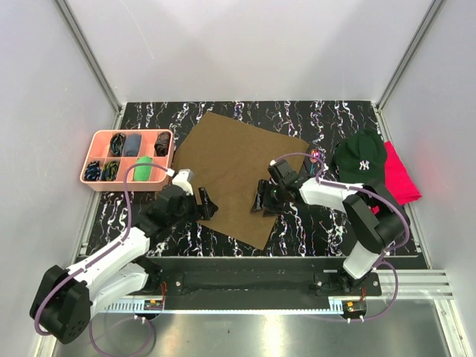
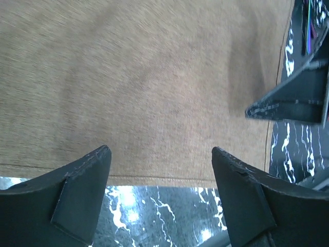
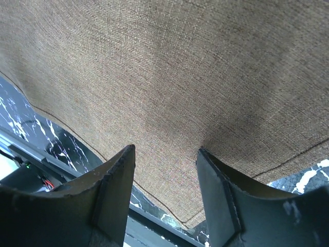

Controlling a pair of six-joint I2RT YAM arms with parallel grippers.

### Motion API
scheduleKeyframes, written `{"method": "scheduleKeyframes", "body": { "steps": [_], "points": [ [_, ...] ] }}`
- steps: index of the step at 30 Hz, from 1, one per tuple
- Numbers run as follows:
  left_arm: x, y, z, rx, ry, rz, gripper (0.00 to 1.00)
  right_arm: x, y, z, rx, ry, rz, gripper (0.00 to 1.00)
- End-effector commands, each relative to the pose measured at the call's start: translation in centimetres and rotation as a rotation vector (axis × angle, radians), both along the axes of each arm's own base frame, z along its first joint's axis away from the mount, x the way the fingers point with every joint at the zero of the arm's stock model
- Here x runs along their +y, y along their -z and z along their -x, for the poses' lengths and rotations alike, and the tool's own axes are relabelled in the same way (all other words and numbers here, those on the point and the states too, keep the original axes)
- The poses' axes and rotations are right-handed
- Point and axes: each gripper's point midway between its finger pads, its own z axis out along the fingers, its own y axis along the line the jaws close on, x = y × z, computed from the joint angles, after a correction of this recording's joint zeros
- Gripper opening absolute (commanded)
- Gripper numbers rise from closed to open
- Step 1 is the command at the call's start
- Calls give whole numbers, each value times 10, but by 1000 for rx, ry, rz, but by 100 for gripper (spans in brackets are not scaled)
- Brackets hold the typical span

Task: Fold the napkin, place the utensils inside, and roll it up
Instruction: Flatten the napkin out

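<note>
The olive-brown napkin (image 1: pixel 238 175) lies spread flat and turned at an angle on the black marbled table (image 1: pixel 312 223). My left gripper (image 1: pixel 206 207) hovers open at its left edge; in the left wrist view the napkin's hem (image 2: pixel 154 177) runs between the wide-apart fingertips of this gripper (image 2: pixel 160 150). My right gripper (image 1: pixel 265 201) is open low over the napkin's near right part, close to its corner (image 3: pixel 193 218), with the hemmed corner between the tips of this gripper (image 3: pixel 165 150). Slim purple utensils (image 2: pixel 310 23) show beyond the napkin's far side, near a pinkish glint (image 1: pixel 317 155).
A pink tray (image 1: pixel 100 184) holding several small items stands at the left. A dark green cap (image 1: pixel 361 156) lies on a red cloth (image 1: pixel 401 178) at the right. Grey walls close in three sides. The right arm's fingers (image 2: pixel 293 103) show in the left wrist view.
</note>
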Motion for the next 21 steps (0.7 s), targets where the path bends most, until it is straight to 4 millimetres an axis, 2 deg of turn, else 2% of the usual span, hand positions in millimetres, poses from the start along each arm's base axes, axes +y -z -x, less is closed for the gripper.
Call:
{"method": "scheduleKeyframes", "body": {
  "steps": [1, 5, 16, 21],
  "points": [
    [-18, -21, 4, -76, 88, 27, 80, -35, 32, 21, 55, 58, 162, 61],
    [-34, -23, 15, -81, 159, 22, 79, -46, 30, 20, 44, 85, 203, 62],
    [-79, -26, 44, -61, 274, 21, 77, -74, 24, 3, 29, 143, 249, 63],
    [-92, -23, 47, -65, 281, -7, 77, -85, 22, 3, 33, 163, 245, 65]
  ]
}}
